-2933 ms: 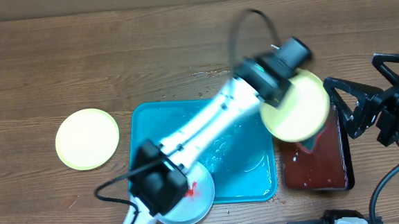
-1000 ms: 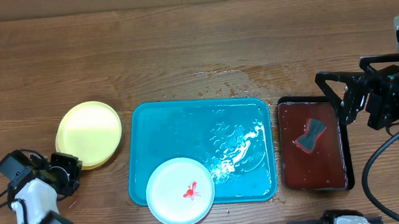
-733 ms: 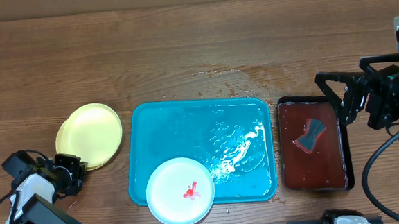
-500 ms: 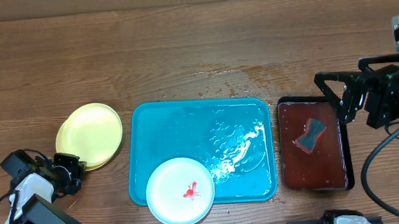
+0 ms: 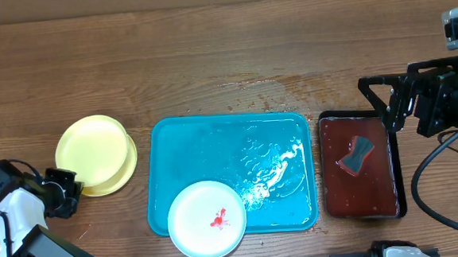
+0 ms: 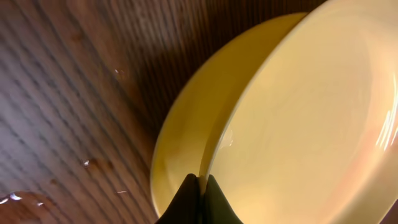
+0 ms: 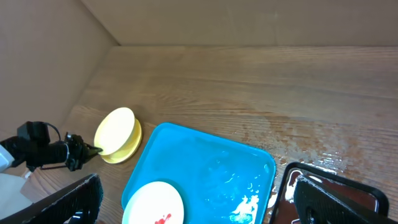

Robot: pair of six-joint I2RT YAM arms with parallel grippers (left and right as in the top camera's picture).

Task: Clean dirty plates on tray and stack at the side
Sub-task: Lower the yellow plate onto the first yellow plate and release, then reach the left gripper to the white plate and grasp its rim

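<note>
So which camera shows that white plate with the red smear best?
The overhead view: the white plate is seen whole from above, its red smear clear, overlapping the front rim of the turquoise tray. The right wrist view catches it small, cut off at the bottom edge. The left wrist view shows only the yellow plates.
</note>
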